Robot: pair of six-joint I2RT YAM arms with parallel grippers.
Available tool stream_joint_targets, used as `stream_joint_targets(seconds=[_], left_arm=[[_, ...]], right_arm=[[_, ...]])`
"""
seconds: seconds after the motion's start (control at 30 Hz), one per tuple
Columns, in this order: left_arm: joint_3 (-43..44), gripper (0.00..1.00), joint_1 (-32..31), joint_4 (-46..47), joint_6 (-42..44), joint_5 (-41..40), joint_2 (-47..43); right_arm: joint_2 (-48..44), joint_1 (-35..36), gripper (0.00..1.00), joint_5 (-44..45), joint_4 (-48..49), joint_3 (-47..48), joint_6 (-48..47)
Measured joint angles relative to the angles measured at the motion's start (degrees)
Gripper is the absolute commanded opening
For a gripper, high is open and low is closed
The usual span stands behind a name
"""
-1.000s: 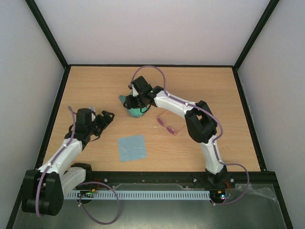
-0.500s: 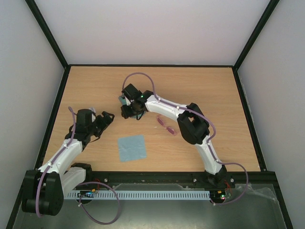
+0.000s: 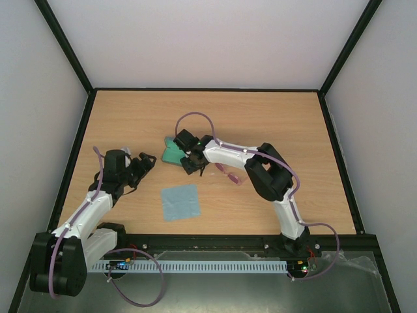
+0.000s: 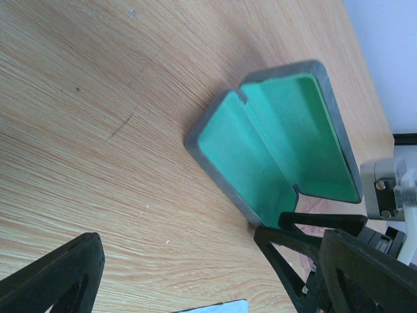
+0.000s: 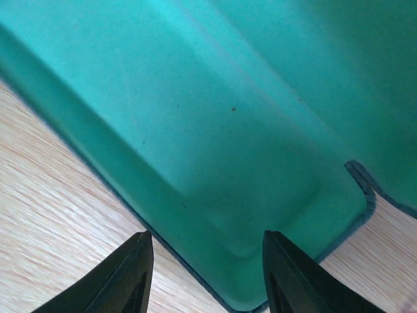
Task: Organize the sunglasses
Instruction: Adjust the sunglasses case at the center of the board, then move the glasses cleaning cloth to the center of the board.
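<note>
The green-lined blue-grey oblong case (image 4: 280, 150) lies open on the wooden worktop (image 3: 293, 130), with the thin pink-framed sunglasses (image 3: 229, 173) just beside it, not yet packed. The left claw (image 3: 144, 161) and the right claw (image 5: 205, 261), which is over the case, are released and empty. The next move likely calls for pinching the frame gently.

Pink sunglasses (image 3: 229, 173), green-lined grey case (image 4: 273, 147), light-blue cloth (image 3: 180, 202).

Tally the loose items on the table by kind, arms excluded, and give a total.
sunglasses, pink: 1
case, open, green-lined: 1
cloth, light blue: 1
Total: 3
</note>
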Motion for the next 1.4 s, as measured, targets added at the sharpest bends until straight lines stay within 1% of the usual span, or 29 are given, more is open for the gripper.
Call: stream_joint_targets(seconds=[0.23, 0.33, 0.4, 0.53, 0.6, 0.67, 0.8, 0.9, 0.97, 1.1, 1.23, 1.4], left_arm=[[0.0, 0.93, 0.0, 0.0, -0.1, 0.0, -0.3], [0.0, 0.95, 0.0, 0.0, -0.1, 0.0, -0.7], [0.0, 0.99, 0.0, 0.0, -0.1, 0.0, -0.8], [-0.1, 0.99, -0.1, 0.0, -0.1, 0.5, -1.2], [-0.3, 0.99, -0.1, 0.1, -0.1, 1.5, -1.6], [-0.5, 1.0, -0.1, 0.1, -0.1, 3.3, -1.9], [-0.9, 0.99, -0.3, -0.1, 0.1, 6.4, -2.5], [-1.0, 0.99, -0.5, -1.8, 0.4, 7.3, -4.4], [-1.0, 0.99, -0.7, -3.5, 0.7, 7.6, -6.6], [-1.0, 0.99, -0.9, -7.3, 1.3, 7.6, -11.9], [-1.0, 0.99, -1.0, -11.4, 1.7, 6.8, -17.9], [-1.0, 0.99, -1.0, -15.1, 1.9, 5.7, -21.4]], right_arm=[[-3.1, 0.0, 0.55, 2.8, 0.1, -3.6, -0.8], [-5.2, 0.0, 0.6, 3.5, 0.5, -5.1, -1.3], [-7.1, 0.0, 0.62, 3.7, 1.0, -6.6, -1.4], [-11.5, 0.0, 0.66, 3.1, 2.3, -9.1, -1.2], [-15.3, 0.0, 0.68, 2.1, 3.4, -11.7, -0.2], [-20.8, 0.0, 0.73, 0.4, 5.2, -16.2, 1.6], [-34.4, 0.1, 0.74, -5.6, 9.6, -28.2, 6.8], [-40.6, 0.1, 0.64, -10.7, 11.6, -34.8, 10.8], [-41.1, 0.2, 0.56, -12.6, 12.4, -36.8, 12.3], [-38.8, 0.3, 0.47, -14.2, 12.5, -38.2, 14.1], [-34.0, 0.9, 0.44, -13.8, 13.5, -37.5, 14.8], [-24.4, 3.5, 0.42, -9.9, 13.1, -31.4, 14.8]])
